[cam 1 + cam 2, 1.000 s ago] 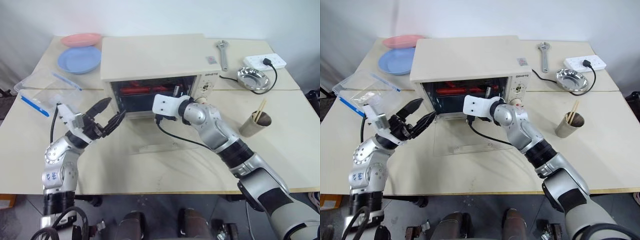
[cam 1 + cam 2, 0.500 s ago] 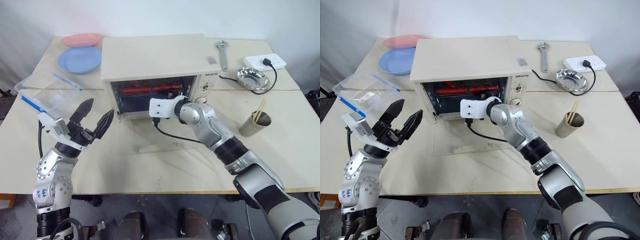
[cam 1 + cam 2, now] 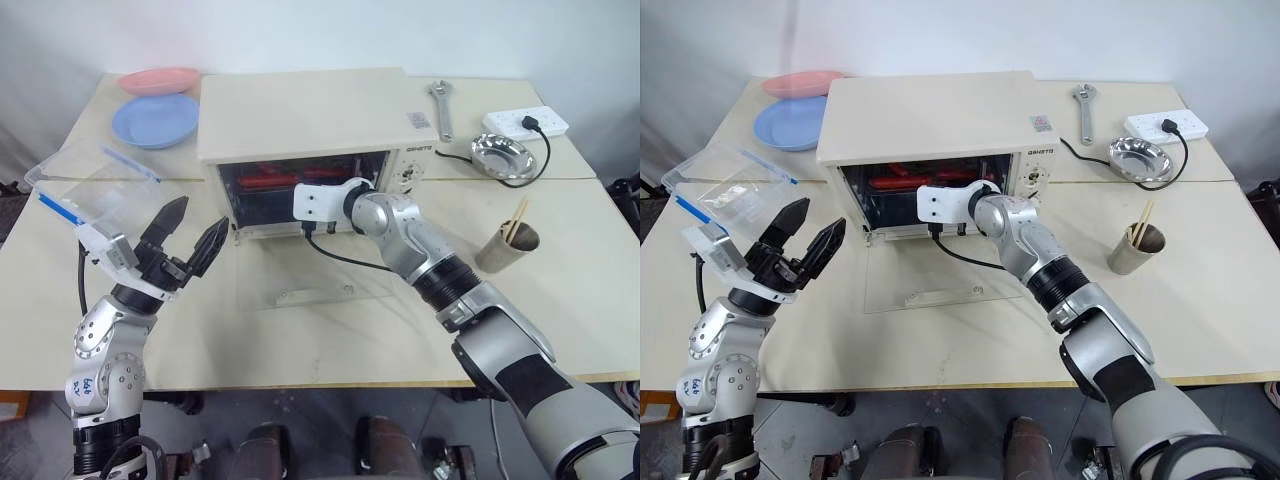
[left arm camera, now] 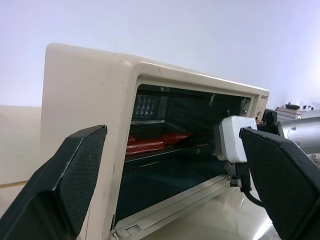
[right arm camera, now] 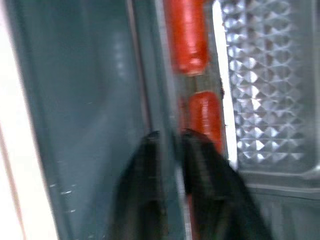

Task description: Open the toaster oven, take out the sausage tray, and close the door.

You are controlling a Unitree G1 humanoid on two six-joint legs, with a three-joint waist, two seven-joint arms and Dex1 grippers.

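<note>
The cream toaster oven (image 3: pixel 305 110) stands at mid-table with its glass door (image 3: pixel 310 280) folded down flat on the table in front of it. Inside, the sausage tray (image 5: pixel 167 95) sits on its rack with red sausages (image 3: pixel 265 181) on it. My right gripper (image 5: pixel 170 136) reaches into the oven mouth and is shut on the tray's front rim, one finger on each side of the metal edge. From above, its fingers are hidden inside the oven behind the white wrist housing (image 3: pixel 320 200). My left gripper (image 3: pixel 200 215) hovers open, holding nothing, to the left of the oven.
Blue plate (image 3: pixel 155 120) and pink plate (image 3: pixel 160 80) lie at the back left, with a plastic bag (image 3: pixel 90 185) nearer. A wrench (image 3: pixel 441 108), power strip (image 3: pixel 525 121) and steel bowl (image 3: pixel 505 155) lie at the back right. A cup with chopsticks (image 3: pixel 510 245) stands at right.
My right gripper pushed a little deeper into the oven and closed on the tray's rim. My left gripper drew back to the left, away from the door, and opened wider.
</note>
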